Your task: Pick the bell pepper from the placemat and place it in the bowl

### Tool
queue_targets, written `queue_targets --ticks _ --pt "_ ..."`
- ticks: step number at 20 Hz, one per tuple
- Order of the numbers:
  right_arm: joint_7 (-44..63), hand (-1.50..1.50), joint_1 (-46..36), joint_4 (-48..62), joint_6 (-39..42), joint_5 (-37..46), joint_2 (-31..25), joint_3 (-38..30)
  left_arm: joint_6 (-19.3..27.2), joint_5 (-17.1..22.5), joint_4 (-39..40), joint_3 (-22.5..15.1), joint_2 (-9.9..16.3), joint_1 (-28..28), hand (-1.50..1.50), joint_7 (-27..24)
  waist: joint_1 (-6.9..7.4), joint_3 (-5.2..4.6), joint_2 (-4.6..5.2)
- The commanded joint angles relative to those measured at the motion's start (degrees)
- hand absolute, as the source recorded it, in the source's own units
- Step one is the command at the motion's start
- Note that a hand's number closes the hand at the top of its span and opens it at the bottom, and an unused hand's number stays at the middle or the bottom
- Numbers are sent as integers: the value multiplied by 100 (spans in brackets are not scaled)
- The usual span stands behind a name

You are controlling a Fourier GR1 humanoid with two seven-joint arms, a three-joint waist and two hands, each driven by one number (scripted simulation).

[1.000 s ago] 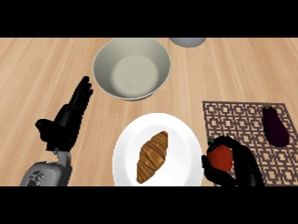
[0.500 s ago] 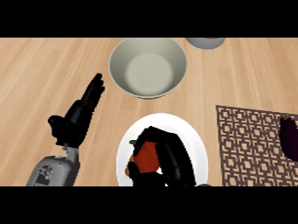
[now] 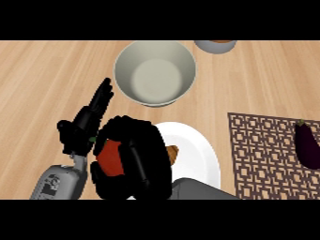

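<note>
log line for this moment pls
right hand: shut on pepper, over plate | left hand: open, idle | bowl: empty

I can read no words, numbers, brand names or signs anywhere in front of me. The placemat (image 3: pixel 273 150) on my right carries only a lattice of square cut-outs, a pattern and not lettering. The grey casing of my left forearm (image 3: pixel 57 182) shows a few small dark marks, too small for me to tell whether they are writing.
</note>
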Motion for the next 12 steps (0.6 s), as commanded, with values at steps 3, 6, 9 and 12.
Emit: queue_targets --ticks 3,6,9,12 --pt "1668 150 -1869 394 -97 311 3 -93 -66 32 57 56 71 109 0 -82 -21 -18 -60" --pt "2458 150 -2715 745 177 244 2 -248 58 -43 124 28 -37 98 0 -162 -67 -16 -50" --pt "2978 150 -3613 1113 197 54 2 -495 110 -61 252 45 -95 -33 0 -115 -75 -12 -15" --pt "3143 150 -4393 1615 349 -284 1 -793 -14 21 170 115 19 -180 0 15 -40 -11 5"
